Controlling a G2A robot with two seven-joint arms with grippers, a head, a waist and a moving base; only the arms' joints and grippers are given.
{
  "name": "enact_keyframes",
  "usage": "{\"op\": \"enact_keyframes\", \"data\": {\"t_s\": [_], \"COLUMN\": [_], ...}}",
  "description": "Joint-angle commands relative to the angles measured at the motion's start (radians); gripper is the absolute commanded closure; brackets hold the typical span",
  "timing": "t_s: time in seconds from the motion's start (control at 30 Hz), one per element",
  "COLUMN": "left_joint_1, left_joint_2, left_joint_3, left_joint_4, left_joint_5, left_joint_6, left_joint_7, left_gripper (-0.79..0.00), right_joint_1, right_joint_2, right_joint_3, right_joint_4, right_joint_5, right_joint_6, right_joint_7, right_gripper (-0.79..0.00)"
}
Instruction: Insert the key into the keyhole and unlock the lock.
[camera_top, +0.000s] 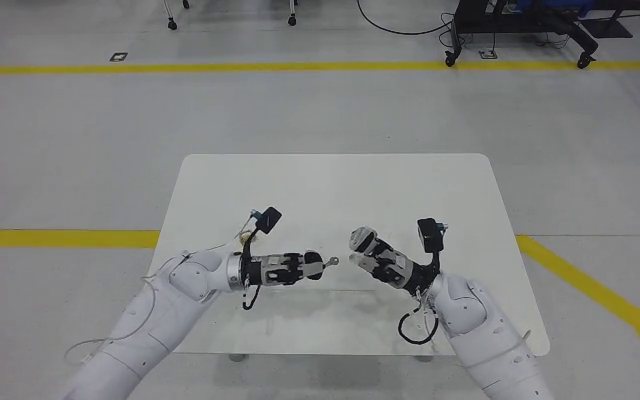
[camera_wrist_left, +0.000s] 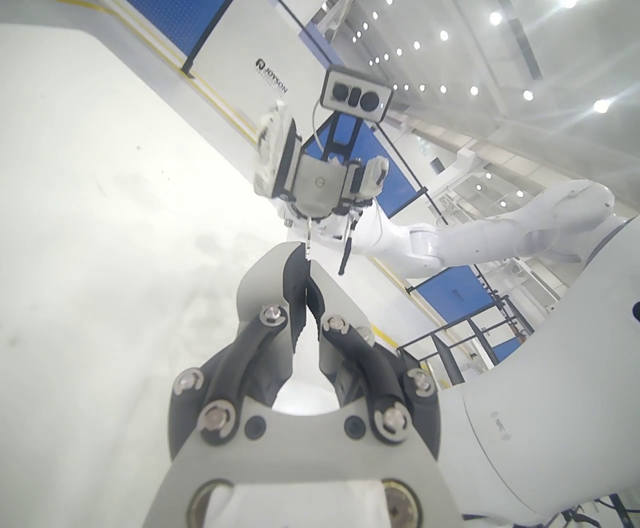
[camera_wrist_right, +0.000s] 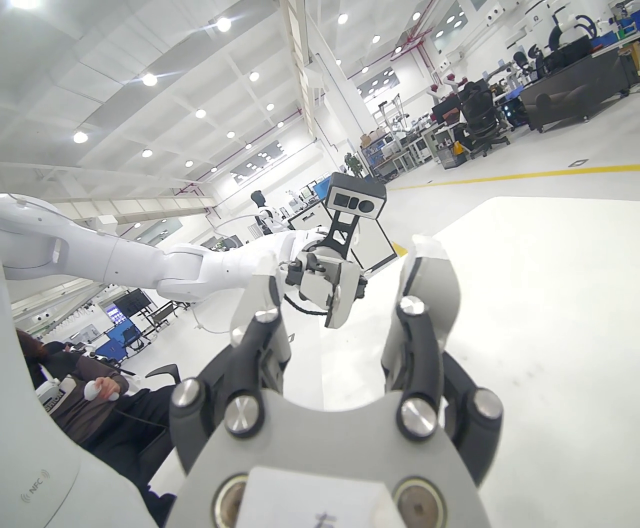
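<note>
Two robot arms meet over one white table (camera_top: 330, 190), their two pincers facing each other tip to tip above the side nearest the robot. The left pincer (camera_wrist_left: 304, 260) is pressed closed on one key (camera_wrist_left: 308, 239), a thin silver blade pinched between its dark pads (camera_wrist_left: 295, 280) and jutting straight out past the fingertips. Seen from above, the key points at the right pincer (camera_wrist_right: 345, 265) and stops near it, with a sliver of tabletop showing between the two. The right pincer stands wide open, its two white-wrapped fingers (camera_wrist_right: 430, 280) spread well apart and nothing gripped between them. The left pincer and its key sit opposite that gap. Each arm carries one black wrist camera on a bracket, two in all. One (camera_top: 268, 215) rises behind the left pincer and the other (camera_top: 428, 232) behind the right pincer. One small yellowish item (camera_top: 250, 238) shows behind the left pincer, beside that arm's wrist and partly under its camera bracket. It is too small to identify, and whether it rests on the table or hangs from the arm cannot be told.
</note>
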Motion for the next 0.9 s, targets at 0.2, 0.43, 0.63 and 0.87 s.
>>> {"op": "enact_keyframes", "data": {"t_s": [0.2,0.43,0.63,0.87], "left_joint_1": [-0.020,-0.021,0.041,0.113], "left_joint_2": [0.024,0.029,0.053,0.073], "left_joint_3": [-0.007,-0.023,-0.068,-0.103], "left_joint_4": [-0.014,-0.035,-0.203,-0.342], "left_joint_5": [-0.085,0.092,0.364,0.430], "left_joint_6": [0.118,0.193,0.365,0.440], "left_joint_7": [-0.117,-0.019,0.107,0.076], "left_gripper": [0.000,0.000,0.000,0.000], "right_joint_1": [0.000,-0.003,0.036,0.072], "right_joint_2": [0.000,0.000,0.011,0.027], "right_joint_3": [0.000,-0.022,-0.068,-0.097], "right_joint_4": [0.001,-0.010,-0.001,0.007], "right_joint_5": [0.000,-0.012,0.118,0.278], "right_joint_6": [0.000,0.047,0.123,0.164], "right_joint_7": [-0.002,0.045,0.283,0.515], "right_gripper": [-0.785,-0.785,-0.785,-0.523]}}
